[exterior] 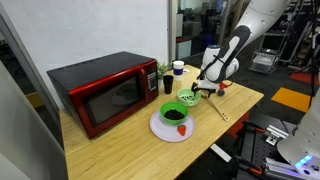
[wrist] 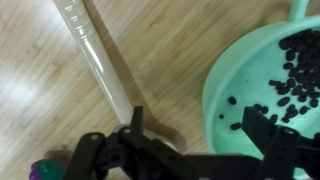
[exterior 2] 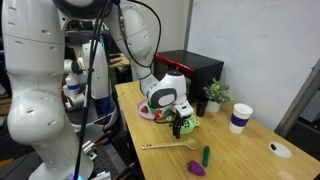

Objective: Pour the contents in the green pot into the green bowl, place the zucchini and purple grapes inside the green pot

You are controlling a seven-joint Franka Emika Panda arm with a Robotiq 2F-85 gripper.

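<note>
The light-green pot point(wrist: 262, 70) holds several small dark pieces and fills the right of the wrist view. My gripper point(wrist: 200, 138) is open and straddles its near rim, with one finger point(wrist: 134, 124) outside over the table and the other finger point(wrist: 272, 140) inside. In both exterior views the gripper point(exterior: 205, 89) point(exterior 2: 178, 124) hangs low at the pot point(exterior: 187, 98). The green bowl point(exterior: 173, 113) sits on a lavender plate point(exterior: 168, 130). The zucchini point(exterior 2: 206, 155) and the purple grapes point(exterior 2: 197, 170) lie near the table's front edge.
A wooden spoon point(exterior 2: 168, 146) point(wrist: 92, 48) lies beside the pot. A red microwave point(exterior: 105, 92), a small plant point(exterior 2: 213, 95) and a white cup point(exterior 2: 240, 117) stand on the table. A red strawberry-like piece point(exterior: 183, 129) rests on the plate.
</note>
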